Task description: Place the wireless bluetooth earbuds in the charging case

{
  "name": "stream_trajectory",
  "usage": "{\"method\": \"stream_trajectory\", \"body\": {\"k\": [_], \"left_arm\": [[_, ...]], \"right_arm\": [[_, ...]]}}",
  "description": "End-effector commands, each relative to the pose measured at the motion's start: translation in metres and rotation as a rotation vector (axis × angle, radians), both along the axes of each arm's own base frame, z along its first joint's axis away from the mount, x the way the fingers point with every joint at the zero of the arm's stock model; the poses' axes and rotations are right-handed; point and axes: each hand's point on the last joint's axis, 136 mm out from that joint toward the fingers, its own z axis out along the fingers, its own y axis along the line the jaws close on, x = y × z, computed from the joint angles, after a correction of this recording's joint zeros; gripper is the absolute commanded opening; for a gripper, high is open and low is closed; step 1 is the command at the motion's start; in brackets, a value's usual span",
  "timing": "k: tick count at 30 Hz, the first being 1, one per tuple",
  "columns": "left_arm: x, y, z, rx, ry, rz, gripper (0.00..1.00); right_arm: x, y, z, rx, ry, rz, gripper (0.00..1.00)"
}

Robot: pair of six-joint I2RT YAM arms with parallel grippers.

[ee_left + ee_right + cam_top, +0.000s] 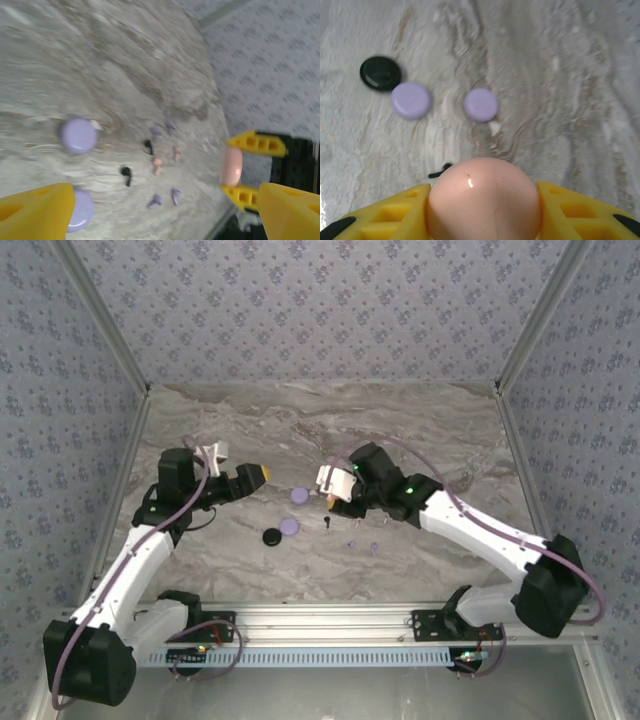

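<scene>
Gripping: right gripper [482,202] closed round the pink case [483,190].
Left gripper [256,475]: spread wide, empty.
Earbuds [157,164]: scattered on the table [420,430] below the pink case.

The left gripper [165,215] has its yellow fingers far apart, with nothing between them. Tiny black, pink and purple earbuds [157,165] lie on the gray table [100,60]. Two round purple discs [78,135] lie near them. The right gripper [236,170] pinches a pink case [231,162].
</scene>
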Motion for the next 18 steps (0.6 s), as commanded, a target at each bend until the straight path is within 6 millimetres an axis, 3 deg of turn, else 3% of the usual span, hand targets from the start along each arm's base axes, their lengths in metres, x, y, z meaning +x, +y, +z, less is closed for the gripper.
{"method": "stream_trajectory", "body": {"k": [1, 7, 15, 18], "left_arm": [[-0.016, -0.033, 0.037, -0.054, -0.107, -0.188, 0.93], [-0.029, -0.077, 0.047, -0.08, -0.131, -0.332, 0.91], [-0.024, -0.113, 0.051, -0.107, -0.142, -0.381, 0.88], [-0.025, -0.125, 0.052, -0.128, -0.139, -0.406, 0.82]], "right_arm": [[-0.002, 0.002, 0.027, 0.109, -0.037, 0.013, 0.46], [-0.005, 0.001, 0.058, 0.159, -0.117, 0.031, 0.46], [-0.011, 0.007, 0.061, 0.147, -0.141, 0.054, 0.46], [-0.013, 0.009, 0.064, 0.149, -0.148, 0.063, 0.46]]}}
